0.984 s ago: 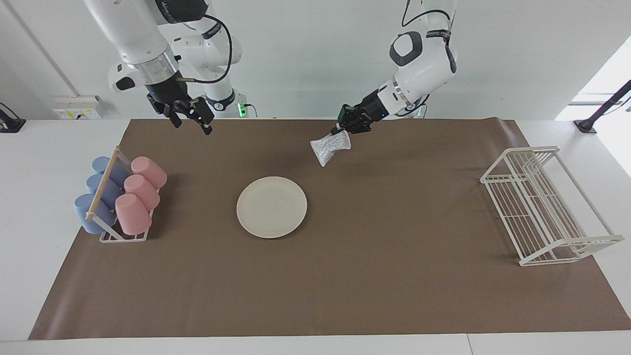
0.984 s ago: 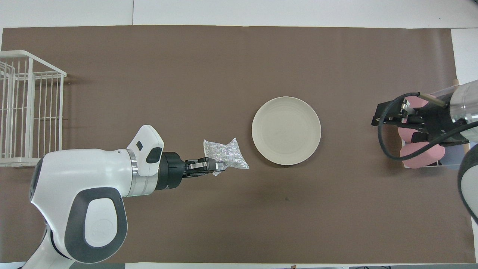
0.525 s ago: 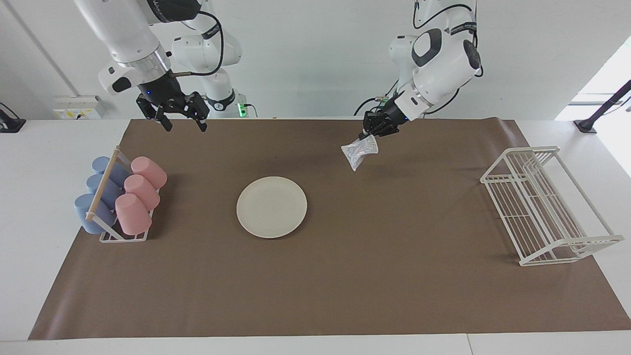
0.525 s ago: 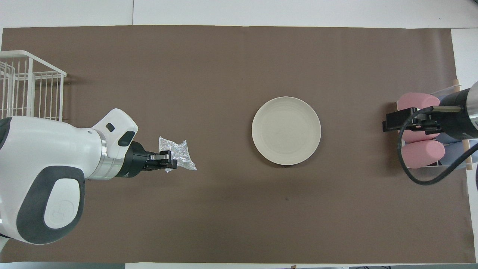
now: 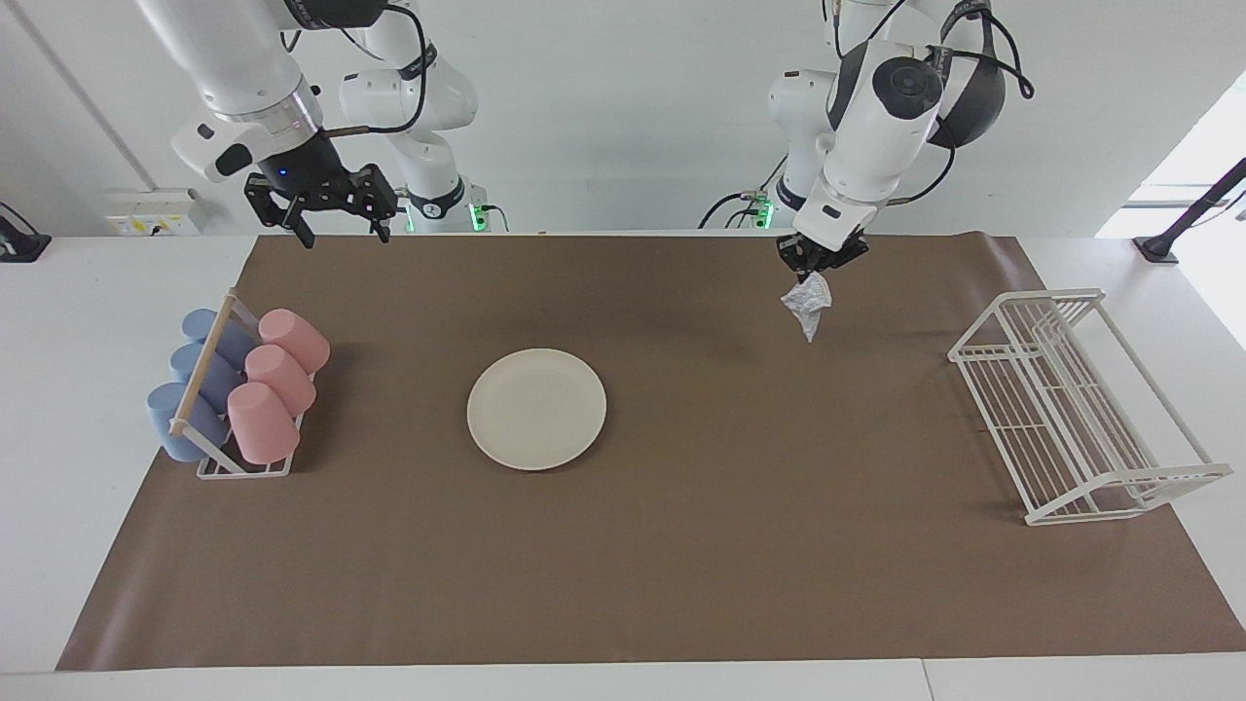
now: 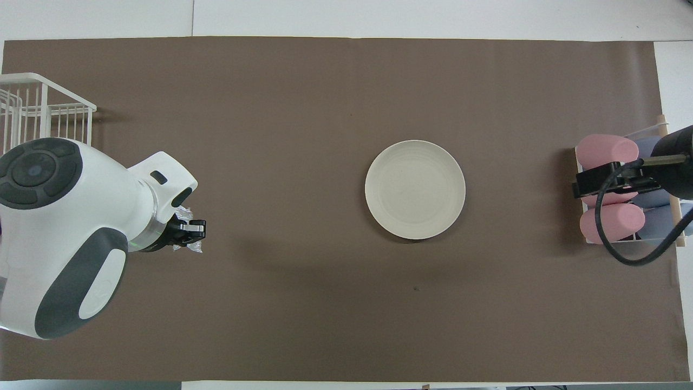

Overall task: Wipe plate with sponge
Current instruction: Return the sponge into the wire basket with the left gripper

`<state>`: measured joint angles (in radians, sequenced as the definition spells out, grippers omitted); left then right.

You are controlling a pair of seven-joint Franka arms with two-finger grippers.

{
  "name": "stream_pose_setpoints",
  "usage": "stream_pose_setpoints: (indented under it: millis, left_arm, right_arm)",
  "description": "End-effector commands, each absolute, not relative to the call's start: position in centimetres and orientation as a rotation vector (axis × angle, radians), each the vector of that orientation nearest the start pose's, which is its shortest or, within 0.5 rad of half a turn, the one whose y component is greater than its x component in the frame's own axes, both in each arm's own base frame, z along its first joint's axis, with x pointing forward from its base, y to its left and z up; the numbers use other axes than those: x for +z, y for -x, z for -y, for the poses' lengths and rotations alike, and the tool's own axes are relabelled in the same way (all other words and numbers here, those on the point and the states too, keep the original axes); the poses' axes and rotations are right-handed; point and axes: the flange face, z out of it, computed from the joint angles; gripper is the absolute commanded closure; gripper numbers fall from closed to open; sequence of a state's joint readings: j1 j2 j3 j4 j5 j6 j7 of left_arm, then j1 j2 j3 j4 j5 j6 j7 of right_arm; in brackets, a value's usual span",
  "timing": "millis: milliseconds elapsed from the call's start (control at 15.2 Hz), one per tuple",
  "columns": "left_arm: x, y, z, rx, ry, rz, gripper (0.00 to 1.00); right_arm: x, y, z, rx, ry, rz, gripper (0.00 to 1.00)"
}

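Plainly, the coming move is governed by one relation: the sponge is held up in the air, pinched between the closed fingers of the left gripper, and hangs down limp beneath them over the brown mat, well apart from the plate. From the fingers, the plate is found toward the right arm's end of the table and somewhat farther from the robots, lying flat near the middle of the mat. No long axis need be reckoned for the plate, since it is round; the sponge's length is seen to run downward from the grip, so its lower tip would be expected to meet the table first. The right gripper is held with its fingers spread wide and empty, raised over the mat's edge near the rack of cups, where it waits. A sideways carry away from the plate followed by a lowering is judged to be needed before the sponge can be let go
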<state>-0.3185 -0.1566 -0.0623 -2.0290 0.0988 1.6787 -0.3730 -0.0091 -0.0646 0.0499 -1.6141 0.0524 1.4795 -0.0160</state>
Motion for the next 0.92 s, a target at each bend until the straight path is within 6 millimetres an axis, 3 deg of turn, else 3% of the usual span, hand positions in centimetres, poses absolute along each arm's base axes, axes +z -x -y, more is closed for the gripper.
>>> stream_pose_setpoints:
  millis: [0, 262, 459, 590, 721, 852]
  left_arm:
    - [50.5, -45.9, 16.0, 0.195, 2.768, -0.052, 1.0]
    - [50.6, -45.6, 15.2, 0.159, 2.503, -0.125, 1.0]
    - [49.6, -46.8, 15.5, 0.168, 2.344, -0.155, 1.0]
    - [49.3, -47.9, 14.7, 0.173, 2.269, -0.144, 1.0]
    - [48.8, -50.2, 14.5, 0.186, 2.191, -0.125, 1.0]
    - [48.6, -52.4, 13.4, 0.152, 2.098, -0.122, 1.0]
  right_arm:
    - [63.3, -52.4, -1.4, 0.157, 3.091, 0.129, 0.0]
    - [62.0, -53.4, -1.5, 0.18, 3.08, 0.154, 0.0]
    - [62.9, -53.9, -1.5, 0.161, 3.079, 0.151, 0.0]
    - [62.9, -54.5, -1.5, 0.184, 3.075, 0.16, 0.0]
    - [62.6, -53.8, 0.3, 0.227, 3.072, 0.106, 0.0]
    - [62.7, -53.7, 0.2, 0.232, 3.071, 0.104, 0.0]
